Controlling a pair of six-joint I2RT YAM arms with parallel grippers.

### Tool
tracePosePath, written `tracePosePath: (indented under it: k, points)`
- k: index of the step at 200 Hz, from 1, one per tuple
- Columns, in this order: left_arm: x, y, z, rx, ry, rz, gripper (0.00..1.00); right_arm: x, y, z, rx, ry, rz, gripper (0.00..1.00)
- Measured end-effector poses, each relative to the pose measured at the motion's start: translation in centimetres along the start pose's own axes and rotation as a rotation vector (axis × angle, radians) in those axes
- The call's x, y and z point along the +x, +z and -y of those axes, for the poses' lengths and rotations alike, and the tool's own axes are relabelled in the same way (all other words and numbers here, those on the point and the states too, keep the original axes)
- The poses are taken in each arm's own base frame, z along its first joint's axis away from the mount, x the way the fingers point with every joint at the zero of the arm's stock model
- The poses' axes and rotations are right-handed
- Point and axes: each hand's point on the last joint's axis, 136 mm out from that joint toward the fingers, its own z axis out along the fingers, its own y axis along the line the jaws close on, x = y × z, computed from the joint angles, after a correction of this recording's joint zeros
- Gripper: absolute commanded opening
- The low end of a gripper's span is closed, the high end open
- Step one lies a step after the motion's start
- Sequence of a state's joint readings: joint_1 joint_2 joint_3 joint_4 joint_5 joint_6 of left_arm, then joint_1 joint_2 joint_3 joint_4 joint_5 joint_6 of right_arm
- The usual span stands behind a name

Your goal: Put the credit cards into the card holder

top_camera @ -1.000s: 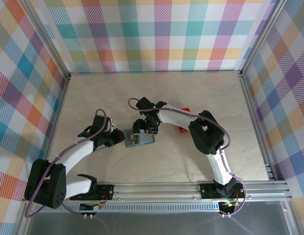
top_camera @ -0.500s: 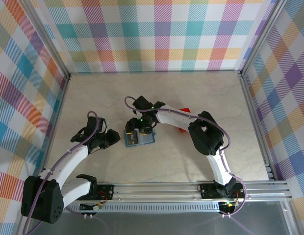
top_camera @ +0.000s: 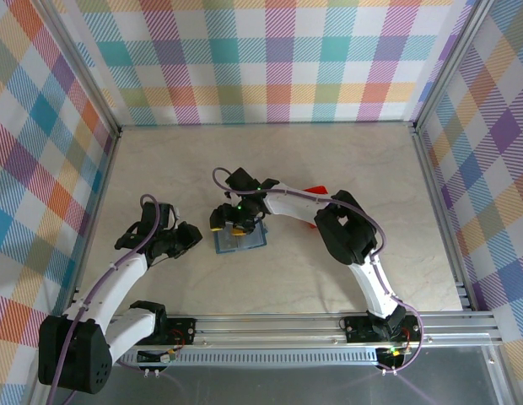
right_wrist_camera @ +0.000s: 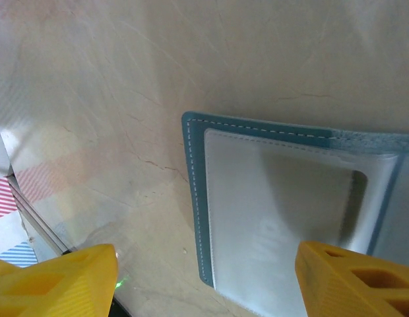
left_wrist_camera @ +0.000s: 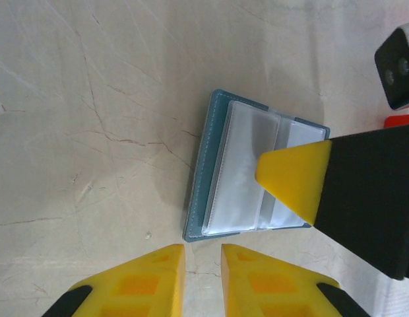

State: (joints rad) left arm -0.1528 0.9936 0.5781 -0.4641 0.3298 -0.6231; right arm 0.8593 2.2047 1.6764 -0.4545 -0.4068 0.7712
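Observation:
The card holder (top_camera: 242,241) lies open on the table, a blue-teal case with pale clear pockets (left_wrist_camera: 247,168). Under the clear pocket a silvery credit card (right_wrist_camera: 277,224) with faint print seems to lie, though I cannot tell for sure. My right gripper (top_camera: 230,223) hangs open and wide over the holder's left part (right_wrist_camera: 204,264). One of its fingers (left_wrist_camera: 291,177) is over the pockets, the other over bare table. My left gripper (top_camera: 185,240) sits to the left of the holder, apart from it, its jaws a narrow gap apart (left_wrist_camera: 202,277) with nothing between them.
A small red tray (top_camera: 315,191) lies right of the holder, partly hidden behind the right arm; its edge (left_wrist_camera: 400,121) also shows in the left wrist view. Aluminium rails and checked walls bound the marble-patterned table (top_camera: 160,160).
My left arm has drawn back to the left, away from the holder. My right gripper has moved left over the holder's left half, still open.

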Motion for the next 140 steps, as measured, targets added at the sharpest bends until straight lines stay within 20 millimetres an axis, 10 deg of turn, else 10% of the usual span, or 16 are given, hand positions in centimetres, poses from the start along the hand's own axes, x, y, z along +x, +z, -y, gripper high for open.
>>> tracePosePath:
  k: [78,105,140]
  points:
    - [-0.1,0.5,1.0,0.05,0.003,-0.015,0.21,-0.1,-2.1,-0.4,-0.02,-0.011,0.041,0.73]
    - [-0.8,-0.7,2.4,0.111,0.04,0.035,0.25,0.0,-8.7,-1.1,-0.045,-0.035,0.148,0.71]
    - [-2.6,-2.4,6.0,0.271,0.108,0.128,0.38,-2.6,-22.3,1.0,-0.077,-0.072,0.443,0.69]
